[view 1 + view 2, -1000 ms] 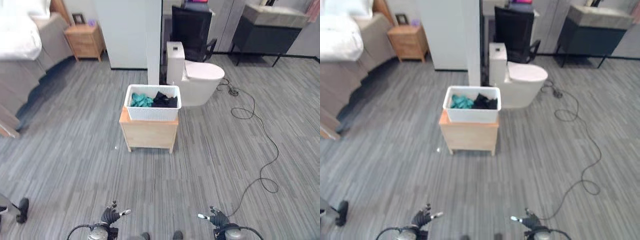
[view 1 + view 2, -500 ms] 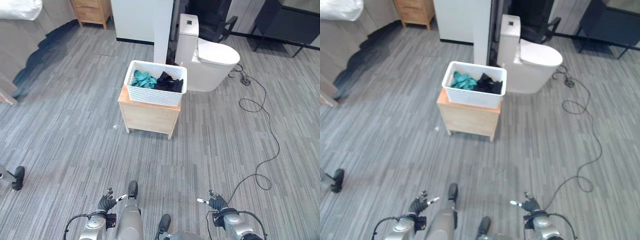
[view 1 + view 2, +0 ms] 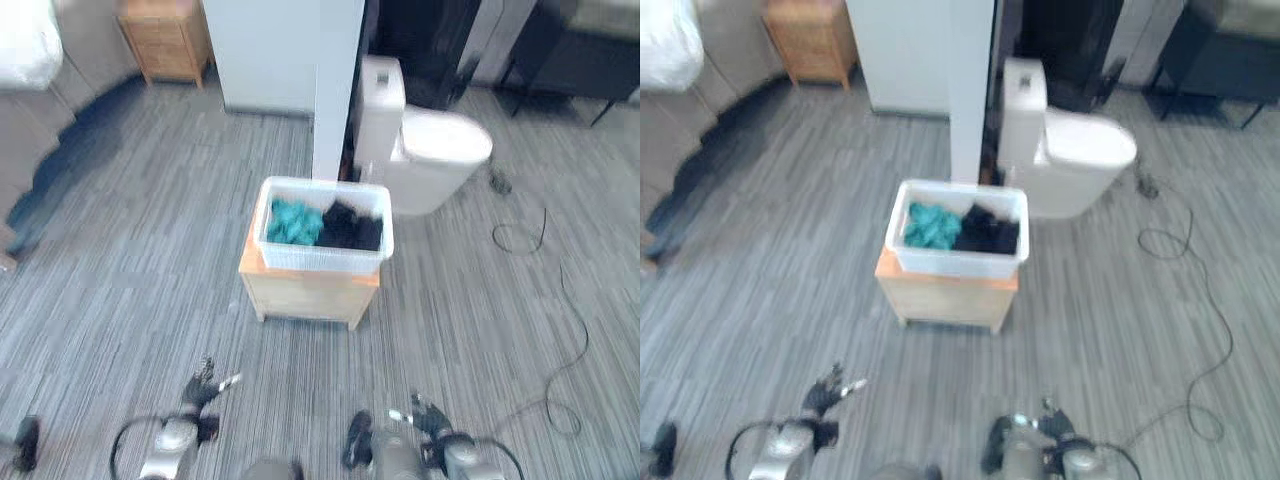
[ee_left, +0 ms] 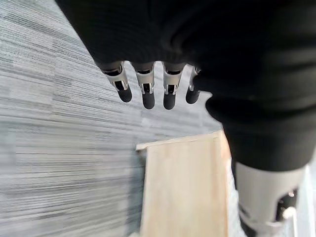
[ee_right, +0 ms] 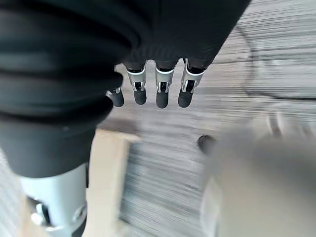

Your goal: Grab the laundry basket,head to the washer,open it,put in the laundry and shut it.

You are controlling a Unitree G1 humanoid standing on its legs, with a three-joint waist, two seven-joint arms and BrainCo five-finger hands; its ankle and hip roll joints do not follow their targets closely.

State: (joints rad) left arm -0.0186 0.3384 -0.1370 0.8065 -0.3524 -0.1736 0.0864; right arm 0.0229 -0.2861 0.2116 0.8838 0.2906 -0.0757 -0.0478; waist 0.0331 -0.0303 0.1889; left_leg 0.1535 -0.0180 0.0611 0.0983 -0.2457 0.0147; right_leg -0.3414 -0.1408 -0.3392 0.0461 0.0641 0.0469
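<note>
A white laundry basket holding teal clothes and black clothes stands on a low wooden stand in the middle of the grey floor. My left hand and right hand hang low near the bottom of the eye views, well short of the basket. Both are open with straight fingers and hold nothing. The left wrist view looks past the fingers at the wooden stand. In the right wrist view the fingers hang over the floor.
A white toilet stands just behind and right of the basket, beside a white pillar. A wooden nightstand and a bed are at the far left. A black cable trails across the floor at right. Dark furniture lines the back right.
The camera has shifted, so the basket and stand now sit lower and nearer in the eye views. Both hands stay low and open.
</note>
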